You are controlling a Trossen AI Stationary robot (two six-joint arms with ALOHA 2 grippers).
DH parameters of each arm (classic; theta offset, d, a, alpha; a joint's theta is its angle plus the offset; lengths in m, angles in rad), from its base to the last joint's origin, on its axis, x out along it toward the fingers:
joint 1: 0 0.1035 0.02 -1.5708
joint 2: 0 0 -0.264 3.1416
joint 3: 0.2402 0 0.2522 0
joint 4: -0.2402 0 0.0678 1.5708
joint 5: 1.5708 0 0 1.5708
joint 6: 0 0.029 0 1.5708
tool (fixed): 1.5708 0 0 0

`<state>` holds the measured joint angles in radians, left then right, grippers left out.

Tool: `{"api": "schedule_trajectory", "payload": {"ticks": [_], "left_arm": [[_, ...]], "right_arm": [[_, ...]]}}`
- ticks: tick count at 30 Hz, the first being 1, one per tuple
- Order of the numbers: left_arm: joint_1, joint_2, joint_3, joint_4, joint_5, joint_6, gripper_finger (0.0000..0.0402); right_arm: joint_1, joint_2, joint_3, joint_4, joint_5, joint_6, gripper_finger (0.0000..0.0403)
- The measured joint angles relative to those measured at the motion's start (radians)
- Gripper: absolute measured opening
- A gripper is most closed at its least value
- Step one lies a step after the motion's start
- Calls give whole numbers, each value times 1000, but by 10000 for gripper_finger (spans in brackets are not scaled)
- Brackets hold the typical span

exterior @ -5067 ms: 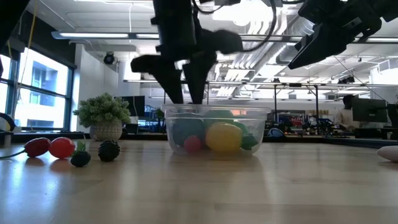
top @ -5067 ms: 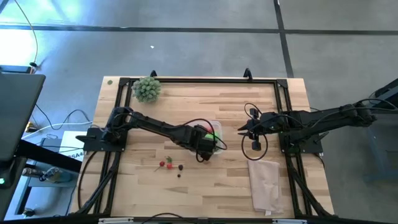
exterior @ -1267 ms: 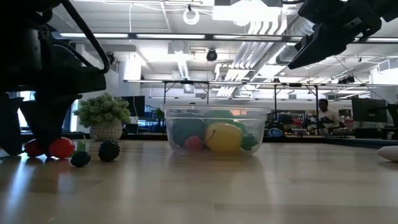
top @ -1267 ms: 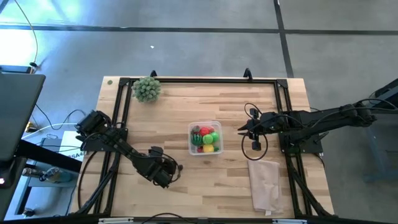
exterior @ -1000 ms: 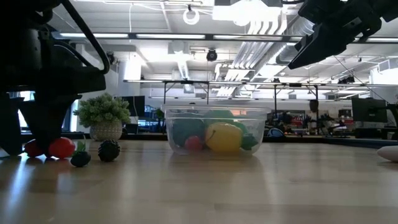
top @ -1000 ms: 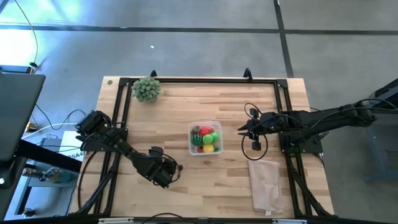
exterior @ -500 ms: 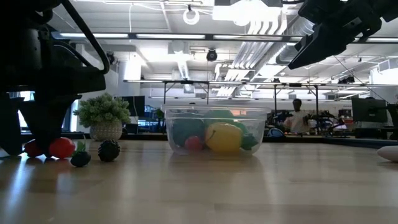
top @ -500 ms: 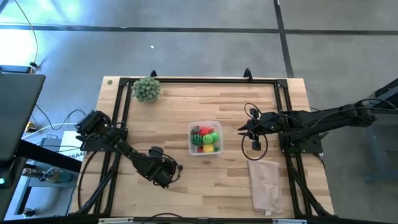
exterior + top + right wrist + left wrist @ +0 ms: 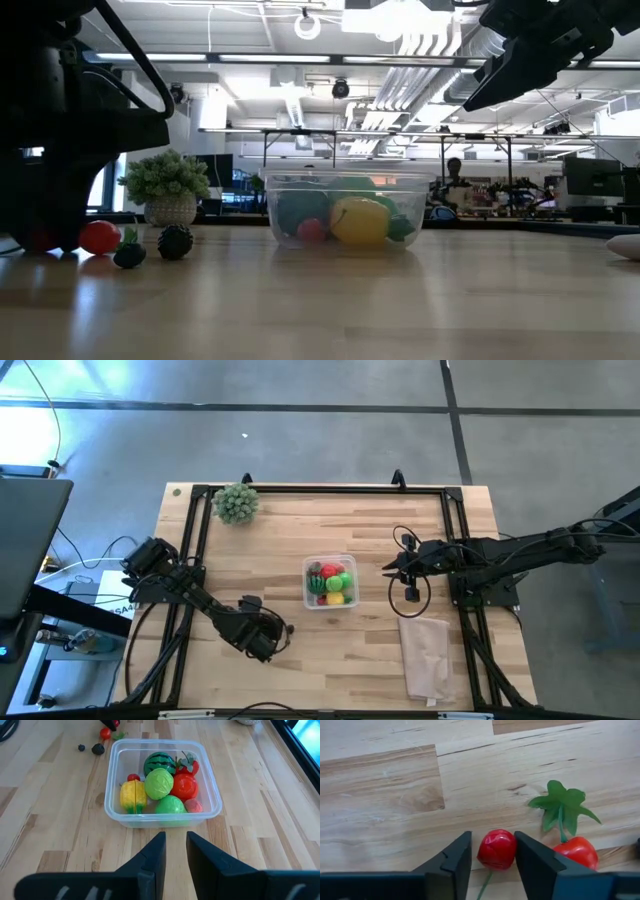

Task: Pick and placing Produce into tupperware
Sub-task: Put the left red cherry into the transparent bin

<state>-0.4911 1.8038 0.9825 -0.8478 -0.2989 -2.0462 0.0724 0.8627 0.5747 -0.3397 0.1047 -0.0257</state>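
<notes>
The clear tupperware (image 9: 347, 563) (image 9: 114, 804) stands mid-table with several toy fruits inside. Near the front left, my left gripper (image 9: 264, 643) (image 9: 492, 855) points steeply down, shut on a red cherry (image 9: 496, 850) that lies on the table. Beside the cherry lie a second red fruit (image 9: 575, 852) (image 9: 98, 237) with a green leaf (image 9: 562, 805) and two dark berries (image 9: 175, 242). My right gripper (image 9: 388, 570) (image 9: 175, 851) hangs above the table right of the tupperware, its fingers a narrow gap apart, holding nothing. My left gripper has the red cherry's two opposite sides (image 9: 512, 851) between its two fingers. The fingers come from above, slanting steeply down. The cherry rests on the wood, its green stem (image 9: 482, 887) running back between the fingers.
A bushy pale-green plant (image 9: 236, 503) stands at the far left corner. A folded beige cloth (image 9: 427, 655) lies near the front right. A black frame (image 9: 320, 489) runs around the table. A person (image 9: 455, 172) shows far off in the room behind.
My left gripper has moved from over the tupperware down to the front left, and its fingers have shut in on the red cherry. In the low view its dark fingers now hide most of that cherry.
</notes>
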Motion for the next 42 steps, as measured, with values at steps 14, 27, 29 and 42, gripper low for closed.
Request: {"api": "schedule_trajectory", "payload": {"ticks": [14,27,29,42], "left_arm": [[0,0,0,1,-3,-27,87],[1,-5,10,-9,-13,-30,87],[1,-18,29,-23,-35,-30,87],[25,-82,273,-308,-308,30,87]], "right_arm": [[0,0,0,0,0,0,67],[0,0,0,0,0,0,67],[0,0,0,0,0,0,67],[0,0,0,0,0,0,67]]}}
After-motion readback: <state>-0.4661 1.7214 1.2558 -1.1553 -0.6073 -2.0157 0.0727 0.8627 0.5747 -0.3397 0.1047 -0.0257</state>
